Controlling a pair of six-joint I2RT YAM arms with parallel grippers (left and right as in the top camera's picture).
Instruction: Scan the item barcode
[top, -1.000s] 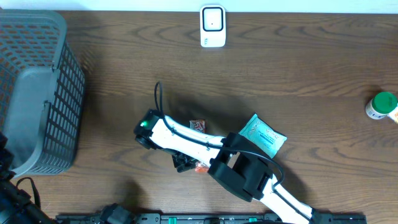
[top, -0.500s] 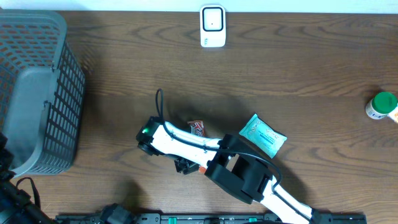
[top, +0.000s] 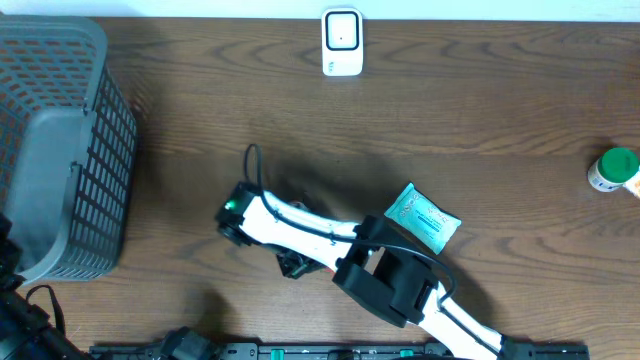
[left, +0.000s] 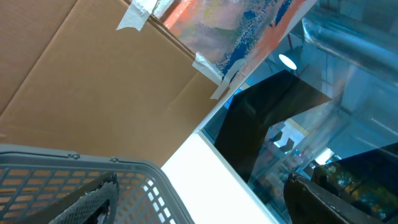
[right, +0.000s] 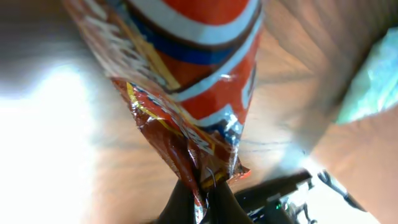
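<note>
**A:** While the right pincer is in frame, what's it got?

**B:** Jaws pinched tight on the crimped end seam of the orange snack packet, bottom centre of the wrist view. A seam grip makes sense. It's thin and flat, and it leaves the printed faces uncovered for reading.

**A:** Where's that on the overhead?

**B:** Lower centre, tucked under the right arm, so the packet is mostly hidden there. Can't tell if it's touching the counter or not.

**A:** Scanner?

**B:** White unit, top centre, well apart from the packet. My read is the packet needs carrying up-frame with the code turned to the scanner. No barcode on the face I can see, so it's likely on the other side.

**A:** Left side?

**B:** Left pincer is wide and holding nothing. Its camera looks up past the rim of the basket, upper left on the overhead. It's idle and out of the way.

**A:** Risks?

**B:** The packet is floppy and held by one end only, so it could swing or slip on the lift. The teal packet sits just beside the arm's elbow, and the green-capped bottle is at the far right. Neither lies on the line to the scanner.
</note>
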